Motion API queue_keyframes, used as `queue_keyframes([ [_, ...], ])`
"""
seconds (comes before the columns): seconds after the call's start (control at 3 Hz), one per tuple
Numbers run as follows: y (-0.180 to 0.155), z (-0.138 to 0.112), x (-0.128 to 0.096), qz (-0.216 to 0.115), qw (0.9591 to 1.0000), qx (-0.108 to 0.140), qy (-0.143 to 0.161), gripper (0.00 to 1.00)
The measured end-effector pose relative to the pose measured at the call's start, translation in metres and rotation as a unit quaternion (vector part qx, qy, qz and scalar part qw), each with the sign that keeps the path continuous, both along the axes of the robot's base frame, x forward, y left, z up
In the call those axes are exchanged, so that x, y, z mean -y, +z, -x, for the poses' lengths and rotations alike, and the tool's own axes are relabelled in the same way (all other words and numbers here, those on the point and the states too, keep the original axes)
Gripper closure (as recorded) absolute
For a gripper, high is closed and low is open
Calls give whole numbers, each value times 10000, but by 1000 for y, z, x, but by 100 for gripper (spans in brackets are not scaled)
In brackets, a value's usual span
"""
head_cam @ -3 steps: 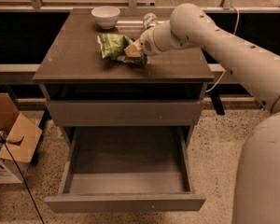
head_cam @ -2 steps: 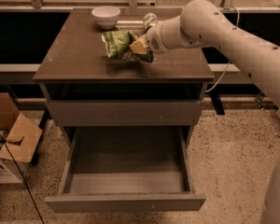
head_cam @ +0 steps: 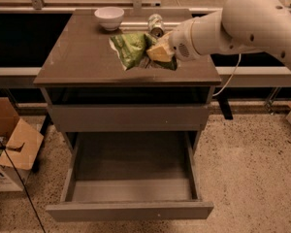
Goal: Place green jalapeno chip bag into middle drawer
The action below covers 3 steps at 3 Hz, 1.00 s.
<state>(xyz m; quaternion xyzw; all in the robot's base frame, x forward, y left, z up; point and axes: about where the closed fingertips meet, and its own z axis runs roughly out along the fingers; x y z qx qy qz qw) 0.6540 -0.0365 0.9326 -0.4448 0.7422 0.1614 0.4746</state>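
The green jalapeno chip bag (head_cam: 130,49) is crinkled and tilted over the cabinet top (head_cam: 77,57), near its right middle. My gripper (head_cam: 157,53) comes in from the right on the white arm (head_cam: 242,25) and is shut on the bag's right end. The bag's left end hangs close to the top; I cannot tell whether it touches. The middle drawer (head_cam: 131,166) is pulled wide open below, with a bare grey floor. It lies in front of and well below the bag.
A white bowl (head_cam: 109,17) and a small drinks can (head_cam: 156,24) stand at the back of the cabinet top. A shut flat drawer front (head_cam: 128,118) sits above the open drawer. Open cardboard boxes (head_cam: 12,152) stand on the speckled floor at the left.
The gripper has closed on the bag's right end and drawn it slightly right and toward the front edge. The arm has risen.
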Motion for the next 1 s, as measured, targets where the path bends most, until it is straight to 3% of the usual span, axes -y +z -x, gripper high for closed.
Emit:
queue_keyframes([
  [0.33, -8, 58, 16, 69, 9995, -279, 128, 100],
  [0.67, -58, 107, 27, 103, 9950, -965, 253, 100],
  [1.0, -107, 123, 21, 145, 9874, -1502, 487, 100],
])
